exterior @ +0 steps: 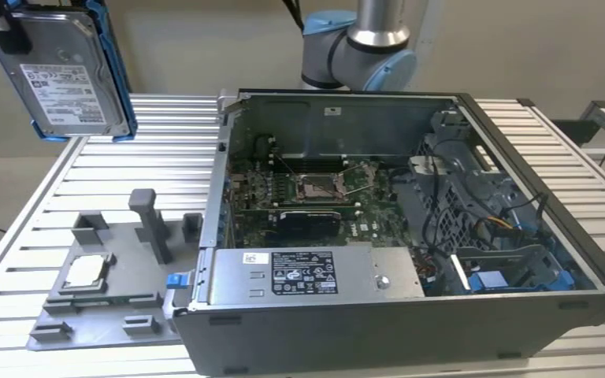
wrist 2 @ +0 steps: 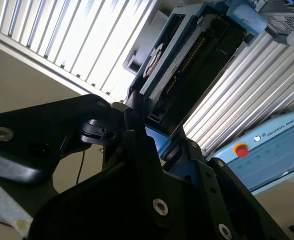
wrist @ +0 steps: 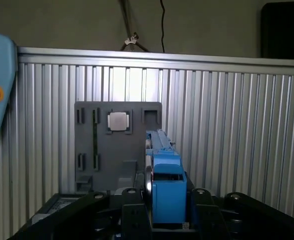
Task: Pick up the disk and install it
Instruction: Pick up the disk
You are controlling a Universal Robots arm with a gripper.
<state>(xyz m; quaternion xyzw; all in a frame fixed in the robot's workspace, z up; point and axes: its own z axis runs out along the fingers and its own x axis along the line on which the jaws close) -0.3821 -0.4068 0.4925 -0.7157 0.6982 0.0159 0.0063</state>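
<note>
The disk, a silver-grey hard drive with a white label and a blue frame, hangs high in the air at the exterior view's upper left, well above the slatted table. My gripper is shut on its blue frame at the top edge. In both wrist views the black fingers clamp the blue frame from either side, with the disk seen edge-on between them. The gripper holds one end of the disk, whose connector edge faces back toward the gripper.
An open computer case lies on the table at the exterior view's right, with a motherboard, a grey labelled box and a bay with blue parts. A grey fixture plate holding a small square chip sits left of the case. A teach pendant lies nearby.
</note>
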